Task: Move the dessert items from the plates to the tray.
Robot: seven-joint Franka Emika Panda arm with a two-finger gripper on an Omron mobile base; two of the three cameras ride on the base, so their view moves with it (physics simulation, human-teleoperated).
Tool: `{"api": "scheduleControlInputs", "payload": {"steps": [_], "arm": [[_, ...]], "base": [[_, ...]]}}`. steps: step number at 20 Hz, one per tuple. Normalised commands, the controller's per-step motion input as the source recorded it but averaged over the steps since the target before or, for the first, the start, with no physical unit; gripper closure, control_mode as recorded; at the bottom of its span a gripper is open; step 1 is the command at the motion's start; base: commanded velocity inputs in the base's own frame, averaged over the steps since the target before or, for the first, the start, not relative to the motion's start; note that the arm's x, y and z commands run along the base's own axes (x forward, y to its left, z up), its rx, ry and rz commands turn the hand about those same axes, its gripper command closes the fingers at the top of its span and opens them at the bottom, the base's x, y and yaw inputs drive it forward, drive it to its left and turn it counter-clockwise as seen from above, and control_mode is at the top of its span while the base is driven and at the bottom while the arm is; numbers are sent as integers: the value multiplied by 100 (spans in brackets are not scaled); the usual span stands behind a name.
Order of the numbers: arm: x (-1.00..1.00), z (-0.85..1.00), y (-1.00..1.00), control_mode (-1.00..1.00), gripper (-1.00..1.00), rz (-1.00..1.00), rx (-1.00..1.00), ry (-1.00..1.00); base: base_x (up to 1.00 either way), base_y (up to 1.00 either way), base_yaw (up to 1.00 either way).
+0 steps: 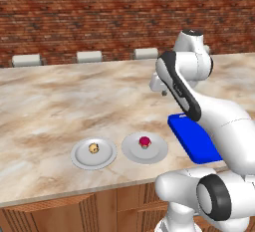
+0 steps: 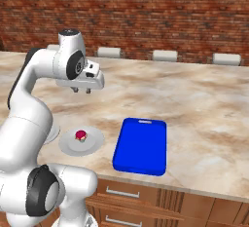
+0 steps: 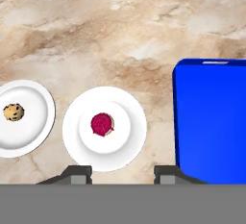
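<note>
A long marble-patterned counter (image 1: 74, 106) in tan and cream runs across the scene, with a red brick wall (image 1: 99, 12) behind it and the pale tops of several seats (image 1: 89, 56) showing along its far edge. Below the near edge are wooden cabinet fronts with drawers (image 2: 146, 206).

Taking the blue tray (image 2: 141, 145) as the landmark: it lies flat near the counter's front edge, bare. Just beside it, not touching, sits a round light-grey plate (image 3: 132, 131) with the dark red dessert (image 3: 102, 124) at its centre. Beyond that plate, farther from the tray, is the second plate (image 3: 41, 122), close to the first with a strip of counter between them, carrying the tan speckled dessert (image 3: 13, 112) near its middle.

The gripper (image 2: 81, 90) hangs well above the counter, over the red dessert's plate and off to the side of the tray. Its fingertips (image 3: 79, 174) point down, touching nothing. The jaws are spread open, with a wide gap between them, and nothing is held.
</note>
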Motion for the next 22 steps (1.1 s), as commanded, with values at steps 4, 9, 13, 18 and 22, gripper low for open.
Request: {"api": "scheduleControlInputs", "payload": {"steps": [4, 9, 13, 18, 22], "arm": [[-5, -9, 3, -100, -100, 0, 2, 0], [-7, -40, 37, -100, -100, 3, 0, 5], [0, -63, 57, -100, -100, 3, 0, 11], [0, -65, 30, -100, -100, 2, 0, 5], [1, -59, 0, -100, -100, 0, 0, 1]], "base": [[0, 0, 0], [0, 0, 0], [0, 0, 0], [0, 0, 0], [0, 0, 0]]}}
